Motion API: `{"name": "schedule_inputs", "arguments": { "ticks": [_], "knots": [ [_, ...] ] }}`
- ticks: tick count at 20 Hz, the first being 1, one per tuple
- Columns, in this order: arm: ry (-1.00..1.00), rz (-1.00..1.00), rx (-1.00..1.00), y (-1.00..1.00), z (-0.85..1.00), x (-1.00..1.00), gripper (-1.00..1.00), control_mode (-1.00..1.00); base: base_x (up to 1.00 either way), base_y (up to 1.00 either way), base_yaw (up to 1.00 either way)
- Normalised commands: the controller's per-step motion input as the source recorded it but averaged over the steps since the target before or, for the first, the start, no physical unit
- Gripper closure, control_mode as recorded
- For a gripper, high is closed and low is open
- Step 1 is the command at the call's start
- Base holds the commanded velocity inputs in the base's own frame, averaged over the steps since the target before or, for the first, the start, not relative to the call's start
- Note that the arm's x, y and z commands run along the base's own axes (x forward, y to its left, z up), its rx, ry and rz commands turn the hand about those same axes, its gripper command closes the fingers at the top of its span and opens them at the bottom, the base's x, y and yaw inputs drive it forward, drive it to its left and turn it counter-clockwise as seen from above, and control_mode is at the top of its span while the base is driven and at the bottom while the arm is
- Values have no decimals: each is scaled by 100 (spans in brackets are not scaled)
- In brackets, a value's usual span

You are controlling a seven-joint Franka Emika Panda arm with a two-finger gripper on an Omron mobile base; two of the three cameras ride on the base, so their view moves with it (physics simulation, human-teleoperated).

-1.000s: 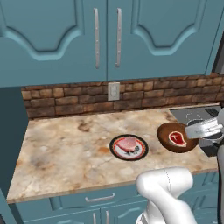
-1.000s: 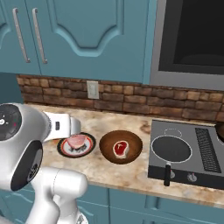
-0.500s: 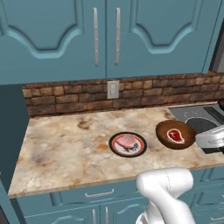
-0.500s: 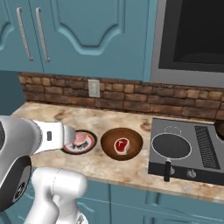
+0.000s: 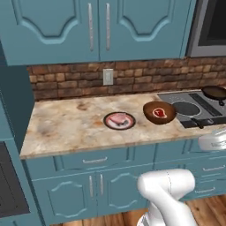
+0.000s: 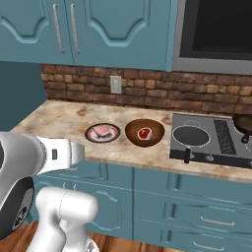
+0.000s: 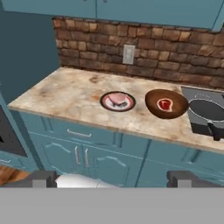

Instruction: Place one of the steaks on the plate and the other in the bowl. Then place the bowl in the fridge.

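The plate (image 5: 119, 120) sits on the marbled beige counter (image 5: 66, 126), roughly mid-width and toward the front edge. It is small, round and flat, with a dark rim, and it carries the pale pink steak (image 5: 118, 118), a roundish slab that covers most of its centre.

Just beside the plate, on the stove side, stands the bowl (image 5: 160, 112): round, deep, brown and wood-toned, wider than the plate. The two are close but not touching (a narrow strip of counter shows between them in the hand view). Inside the bowl lies the red steak (image 5: 159, 112), smaller than the pink one, deep red with a pale fat edge.

Past the bowl is the black cooktop (image 6: 209, 140) with a frying pan (image 6: 190, 136) on its near burner, and a second pan (image 6: 243, 122) at the far corner. A brick backsplash (image 6: 147, 88) with a wall outlet (image 6: 115, 84) runs behind the counter, under teal cabinets (image 5: 97, 26).

The gripper (image 7: 111, 178) is held well back from the counter, in front of the lower cabinet doors. Its fingers (image 7: 41, 178) stand spread fully apart with nothing between them
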Motion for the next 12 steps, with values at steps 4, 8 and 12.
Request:
{"name": "schedule_inputs", "arguments": {
  "ticks": [4, 8, 12],
  "knots": [
    [0, 0, 0, 0, 0, 0, -100, 100, -86, -14, -9],
    [0, 0, 0, 0, 0, 0, -100, 100, -76, -29, -24],
    [0, 0, 0, 0, 0, 0, -100, 100, -61, -33, -33]
  ]
}}
